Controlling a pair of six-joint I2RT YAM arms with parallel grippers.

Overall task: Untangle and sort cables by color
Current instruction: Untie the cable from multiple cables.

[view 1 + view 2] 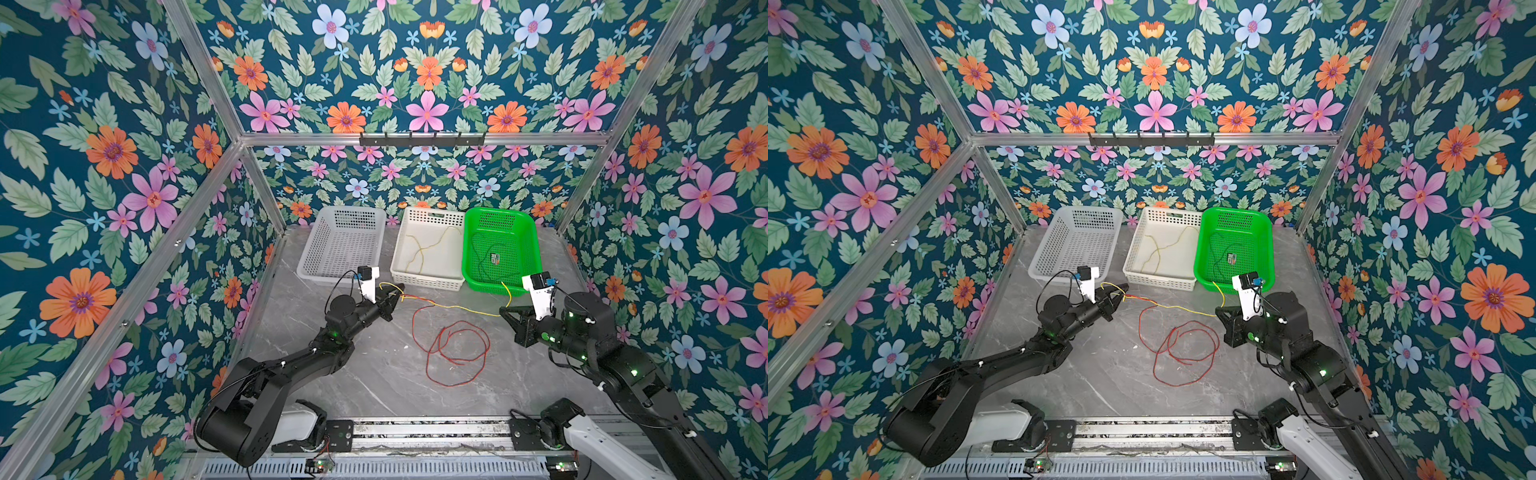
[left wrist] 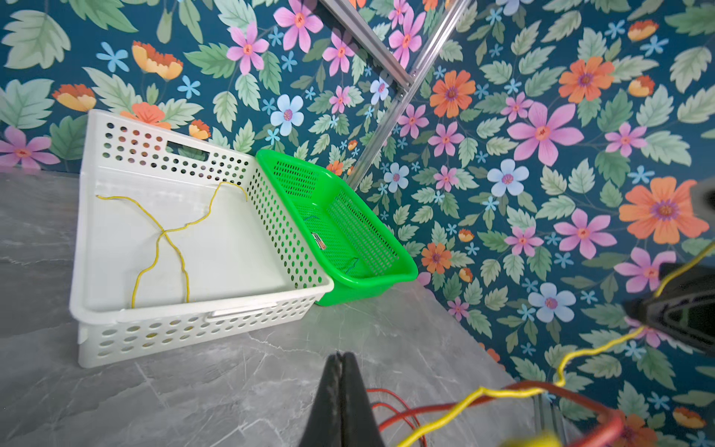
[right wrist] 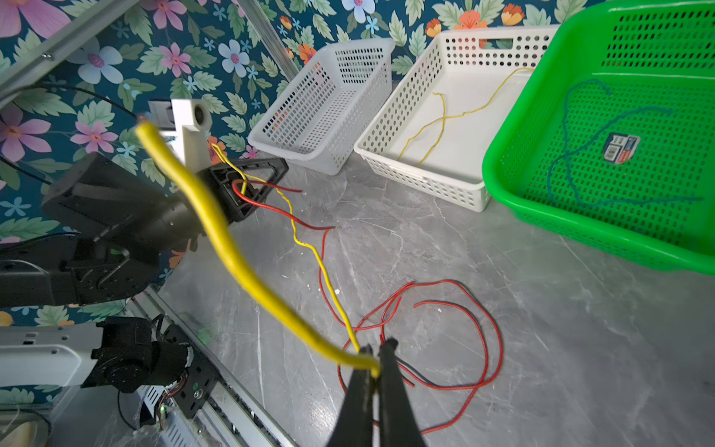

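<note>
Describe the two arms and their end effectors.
Left arm and right arm: matte black, jointed, with green lights and white base housings. Each wrist bears a white camera bracket fed by a black cord. Left end effector and right end effector have black, tapered, triangular fingers.

The white basket is smooth plastic with a soft sheen, its walls punched with round holes; the green basket, touching it on the right arm's side, is glossier plastic with fine mesh walls; the pale grey basket, just apart from it on the left arm's side, is duller slotted plastic; the table top beneath it looks like grey veined marble, smooth with a low sheen; in front of it the red cable and yellow cable wear smooth, slightly shiny insulation; the left gripper and right gripper are matt black; behind it the frame rails are brushed metal and the floral walls look printed and matt.
</note>
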